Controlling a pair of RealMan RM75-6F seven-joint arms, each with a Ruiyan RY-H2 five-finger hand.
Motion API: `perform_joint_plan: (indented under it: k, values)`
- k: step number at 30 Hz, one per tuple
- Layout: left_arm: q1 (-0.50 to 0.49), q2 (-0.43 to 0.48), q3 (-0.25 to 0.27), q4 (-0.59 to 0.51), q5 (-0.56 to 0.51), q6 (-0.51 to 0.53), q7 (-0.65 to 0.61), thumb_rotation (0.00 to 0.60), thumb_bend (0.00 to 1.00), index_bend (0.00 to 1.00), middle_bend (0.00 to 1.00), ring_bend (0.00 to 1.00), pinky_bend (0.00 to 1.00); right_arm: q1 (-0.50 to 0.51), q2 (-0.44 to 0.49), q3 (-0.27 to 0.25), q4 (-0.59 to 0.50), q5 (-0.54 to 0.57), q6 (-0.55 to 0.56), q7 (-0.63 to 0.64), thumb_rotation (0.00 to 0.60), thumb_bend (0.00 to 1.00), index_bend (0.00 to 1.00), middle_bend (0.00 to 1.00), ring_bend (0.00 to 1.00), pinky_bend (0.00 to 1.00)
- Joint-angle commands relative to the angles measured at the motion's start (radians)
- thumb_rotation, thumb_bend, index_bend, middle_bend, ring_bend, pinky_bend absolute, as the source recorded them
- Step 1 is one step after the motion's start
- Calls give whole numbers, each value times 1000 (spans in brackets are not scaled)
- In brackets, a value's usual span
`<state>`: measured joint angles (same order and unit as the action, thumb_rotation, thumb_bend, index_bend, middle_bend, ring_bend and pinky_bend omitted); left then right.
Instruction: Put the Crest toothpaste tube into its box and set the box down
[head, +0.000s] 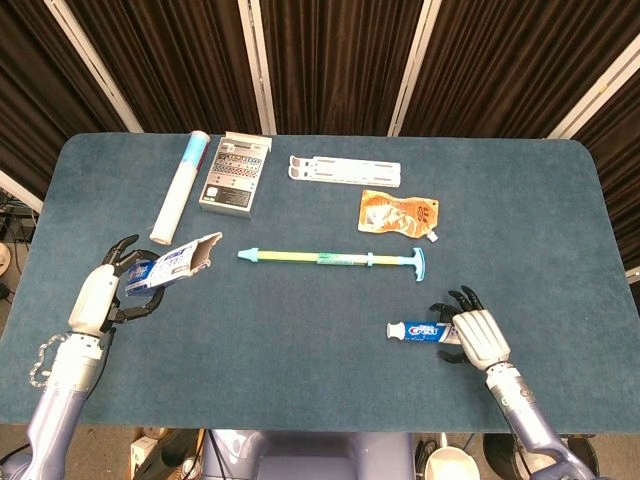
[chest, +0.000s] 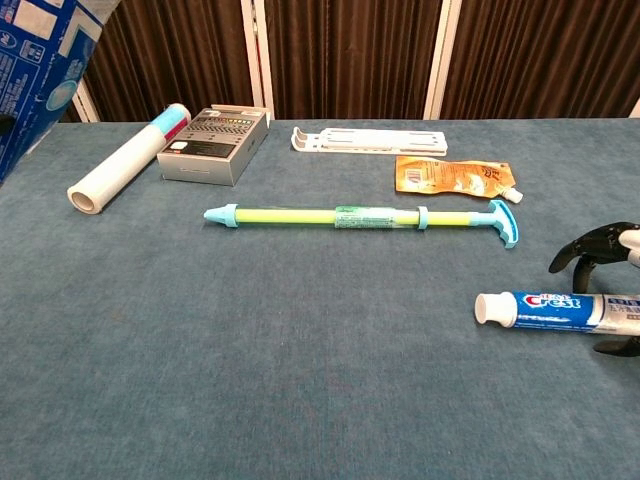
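Observation:
The Crest toothpaste tube (head: 420, 330) (chest: 550, 309) lies flat on the blue table near the front right, white cap pointing left. My right hand (head: 472, 336) is at its tail end, dark fingers (chest: 588, 250) spread above and below the tube and not closed on it. At the front left my left hand (head: 100, 296) holds the blue-and-white Crest box (head: 173, 266) (chest: 45, 70) lifted off the table, open end pointing right toward the middle. Only a corner of the box shows in the chest view, and the left hand is not seen there.
A long yellow-green rod with blue ends (head: 335, 260) lies across the middle. Behind it are a white roll (head: 180, 186), a grey boxed item (head: 235, 170), a white plastic rack (head: 345, 170) and an orange pouch (head: 400, 213).

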<state>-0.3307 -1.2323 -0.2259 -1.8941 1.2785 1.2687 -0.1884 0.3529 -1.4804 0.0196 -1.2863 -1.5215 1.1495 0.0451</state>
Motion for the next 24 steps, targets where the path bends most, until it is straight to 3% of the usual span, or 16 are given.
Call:
perform_joint_plan:
  k: [1,14,24]
  values:
    - [0,2,2,0,2,1,0,600,427,381,377,78,74,1,5,2,8,3,1,7,600,156,308,447,136,0]
    - [-5,-9,9,7,4,1,6,600,434,388,386,84,74,6,15,-11,48,0,-10,74,600,212,333,507,174,0]
    - [-2,-12,14,11,4,7,-2,600,460,391,386,86,74,1,15,-9,67,-21,35,76,600,413,495,650,277,0]
